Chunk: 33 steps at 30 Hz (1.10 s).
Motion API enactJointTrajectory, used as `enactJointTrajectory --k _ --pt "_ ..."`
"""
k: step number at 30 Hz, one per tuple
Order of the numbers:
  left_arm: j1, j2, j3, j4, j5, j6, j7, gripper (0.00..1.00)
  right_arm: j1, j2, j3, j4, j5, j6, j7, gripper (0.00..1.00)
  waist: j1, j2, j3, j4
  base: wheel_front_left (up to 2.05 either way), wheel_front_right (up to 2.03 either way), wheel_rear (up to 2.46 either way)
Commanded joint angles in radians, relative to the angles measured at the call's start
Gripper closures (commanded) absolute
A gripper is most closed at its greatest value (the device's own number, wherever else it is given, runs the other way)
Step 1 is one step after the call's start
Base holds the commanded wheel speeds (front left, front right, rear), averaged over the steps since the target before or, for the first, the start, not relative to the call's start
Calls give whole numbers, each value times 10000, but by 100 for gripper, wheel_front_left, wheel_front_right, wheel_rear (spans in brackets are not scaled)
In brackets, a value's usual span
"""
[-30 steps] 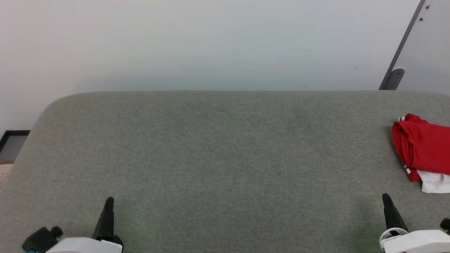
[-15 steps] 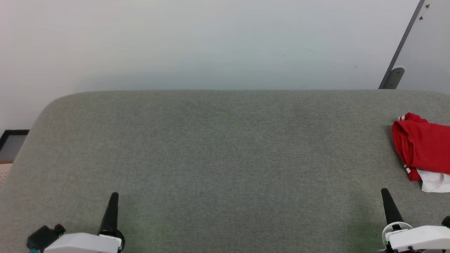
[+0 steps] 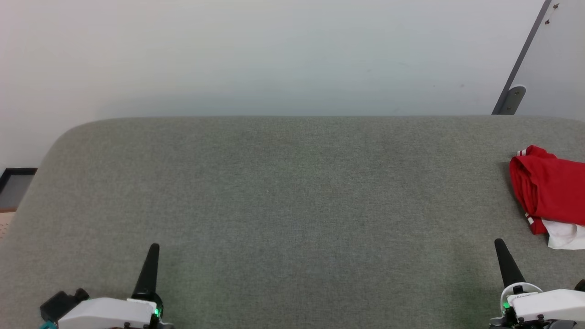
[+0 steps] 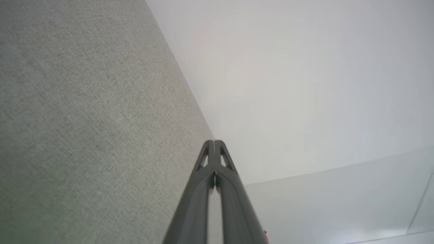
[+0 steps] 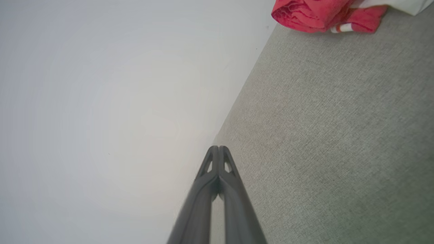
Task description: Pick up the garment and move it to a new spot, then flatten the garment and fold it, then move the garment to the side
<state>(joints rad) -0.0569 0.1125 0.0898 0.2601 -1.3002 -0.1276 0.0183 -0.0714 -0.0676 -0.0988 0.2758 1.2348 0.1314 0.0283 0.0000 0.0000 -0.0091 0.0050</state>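
The garment [image 3: 550,189], red with a white sleeve and striped trim, lies folded at the right edge of the grey fabric surface [image 3: 292,192], partly cut off by the frame. It also appears at the top of the right wrist view as the garment [image 5: 318,15]. My right gripper [image 3: 500,244] sits at the lower right, shut and empty, a little below and left of the garment. In its own view the right gripper [image 5: 218,147] has fingertips touching. My left gripper [image 3: 154,249] rests at the lower left, shut with nothing held; its tips meet in the left wrist view too [image 4: 214,141].
A pale wall [image 3: 274,55] rises behind the surface's far edge. A grey slanted panel with a metal bracket [image 3: 513,100] stands at the back right. A dark framed object [image 3: 16,183] sits beyond the surface's left corner.
Both grippers have crept a little forward, up the head view. The garment has not moved.
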Motion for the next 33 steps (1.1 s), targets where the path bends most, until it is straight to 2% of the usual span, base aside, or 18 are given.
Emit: enactJointTrajectory --k 1,33 --pt "-172 11 52 -103 -158 -35 37 100 -178 8 -54 -120 185 -8 54 100 0 0 2 -1 0 0 0" --pt "-449 -466 207 -143 -2344 -49 722 100 -362 140 -134 -278 2809 -12 660 100 0 0 83 -34 0 0 0"
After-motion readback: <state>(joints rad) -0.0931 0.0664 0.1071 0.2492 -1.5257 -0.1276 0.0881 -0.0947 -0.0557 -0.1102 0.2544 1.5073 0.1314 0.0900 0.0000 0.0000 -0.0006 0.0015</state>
